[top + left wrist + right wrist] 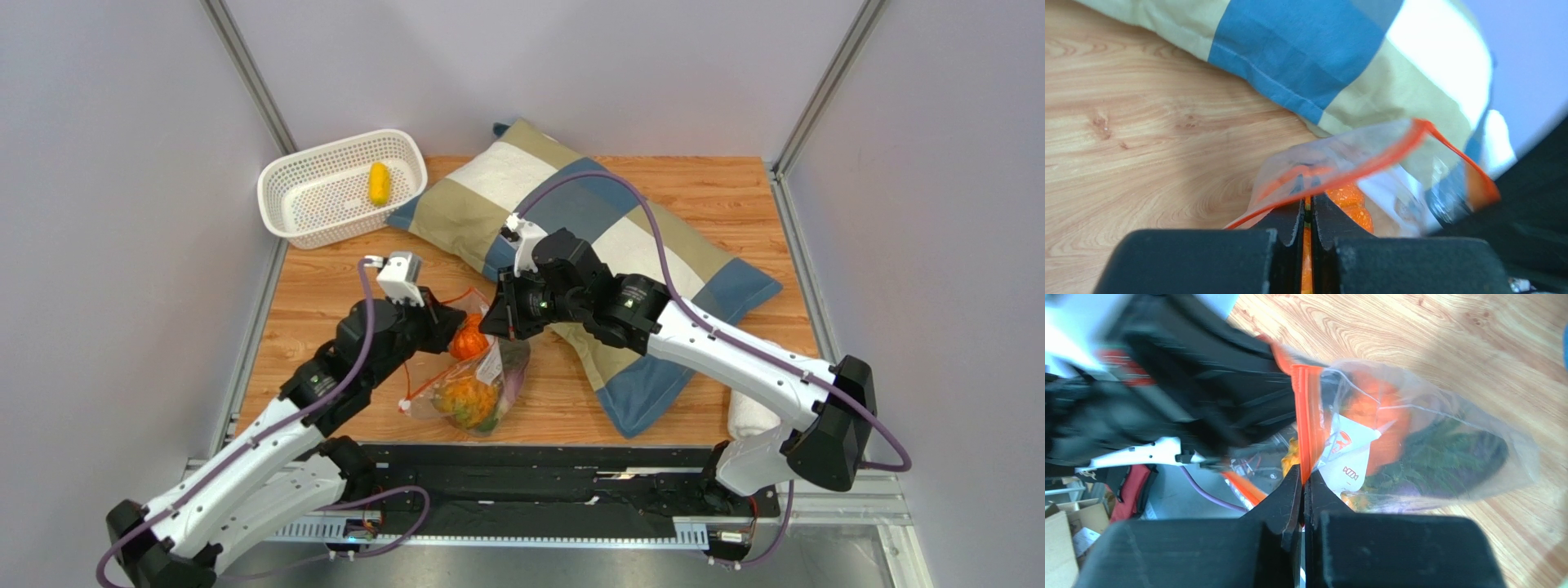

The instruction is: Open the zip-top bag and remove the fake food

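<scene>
Wooden table (736,196) carries a patchwork pillow (577,208) across the back and a white perforated basket (294,172) back-left, with one yellow piece (379,184) lying in it. Nearer the front edge, between the arms, sits the zip-top bag (485,386), mouth lifted. The fake food (464,398) is bunched inside: orange, green, some purple. The right gripper (1303,478) is clamped on the orange-red zip strip. The left gripper (1308,208) is closed too, probably pinching the orange pumpkin's stem, but the view is tight.
</scene>
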`<move>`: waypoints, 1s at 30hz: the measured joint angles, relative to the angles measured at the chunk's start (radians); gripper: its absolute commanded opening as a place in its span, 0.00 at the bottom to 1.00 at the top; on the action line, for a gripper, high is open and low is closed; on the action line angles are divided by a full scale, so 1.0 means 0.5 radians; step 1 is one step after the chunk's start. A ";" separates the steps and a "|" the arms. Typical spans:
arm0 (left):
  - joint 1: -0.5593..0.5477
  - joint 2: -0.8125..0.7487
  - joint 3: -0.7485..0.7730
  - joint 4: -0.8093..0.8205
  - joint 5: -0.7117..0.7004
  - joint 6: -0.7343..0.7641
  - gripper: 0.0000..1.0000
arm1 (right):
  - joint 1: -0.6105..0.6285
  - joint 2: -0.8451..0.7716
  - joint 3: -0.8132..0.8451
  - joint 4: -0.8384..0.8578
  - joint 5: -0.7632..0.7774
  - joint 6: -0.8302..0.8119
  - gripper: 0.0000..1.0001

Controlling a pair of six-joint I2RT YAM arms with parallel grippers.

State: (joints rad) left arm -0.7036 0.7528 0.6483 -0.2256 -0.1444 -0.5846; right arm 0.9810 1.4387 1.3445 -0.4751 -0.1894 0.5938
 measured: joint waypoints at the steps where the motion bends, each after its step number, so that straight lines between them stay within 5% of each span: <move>1: -0.001 -0.077 -0.002 -0.023 0.010 0.008 0.00 | -0.005 -0.018 -0.014 -0.002 -0.001 -0.014 0.00; 6: -0.001 -0.422 -0.011 -0.099 0.113 0.032 0.00 | -0.015 -0.053 -0.043 -0.004 -0.002 -0.050 0.00; 18: -0.002 -0.703 0.011 -0.343 0.415 0.079 0.00 | -0.053 -0.053 -0.045 -0.029 0.072 -0.079 0.00; 30: -0.002 -0.593 0.588 -0.430 0.401 0.255 0.00 | -0.095 -0.053 -0.077 -0.105 0.136 -0.121 0.00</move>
State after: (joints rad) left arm -0.7048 0.4564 0.9424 -0.4404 0.0563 -0.4572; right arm 0.9333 1.4120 1.3060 -0.5278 -0.1215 0.5335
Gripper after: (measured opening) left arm 0.007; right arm 0.011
